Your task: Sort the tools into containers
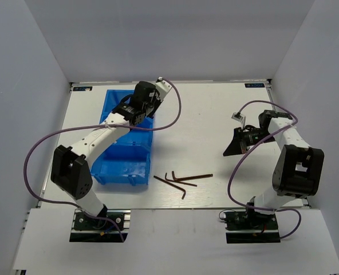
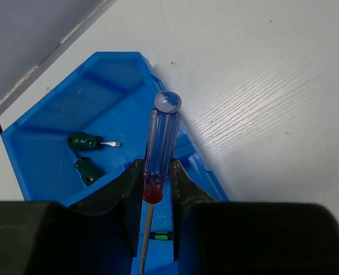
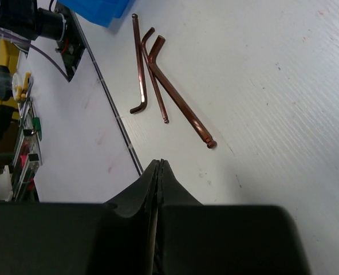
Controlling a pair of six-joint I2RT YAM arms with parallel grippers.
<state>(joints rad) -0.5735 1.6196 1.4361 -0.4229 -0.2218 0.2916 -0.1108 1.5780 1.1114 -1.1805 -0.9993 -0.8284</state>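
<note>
Overhead view first: I see the blue bin (image 1: 121, 166) on the left part of the white desk (image 1: 215, 109), its long side running away from the arm bases. My left arm (image 1: 95, 143) leans over the far half of it, with the left claw (image 1: 132, 119) above the bin. From up here I cannot make out what it grips. The right claw (image 1: 228, 150) hangs over bare desk on the right side, well apart from the bin. Between the two arms, near the bin's near right corner, the hex keys (image 1: 181, 179) lie in a loose cluster on the desk.

Left wrist view: the left claw is clamped on the red-and-blue screwdriver (image 2: 162, 134), with one of its fingers (image 2: 132, 186) on each side of the red collar where handle meets shaft. The clear blue handle points away from the camera, its rounded cap reaching past the bin's rim. The thin shaft runs back toward the camera between the fingers. To the left of the handle, in one compartment of the bin, lie the two green-handled screwdrivers (image 2: 81, 141), side by side and close together. The farther one shows a short pale tip.

Right wrist view: the right claw has its fingers pressed together with nothing between them, above the desk. Ahead of it I count three brownish hex keys lying flat. Two have their bent ends toward the bin, the left one has its bent end toward the camera, and their long legs fan out toward the camera. The two on the right cross near their bends. A corner of the bin shows at the upper edge.
</note>
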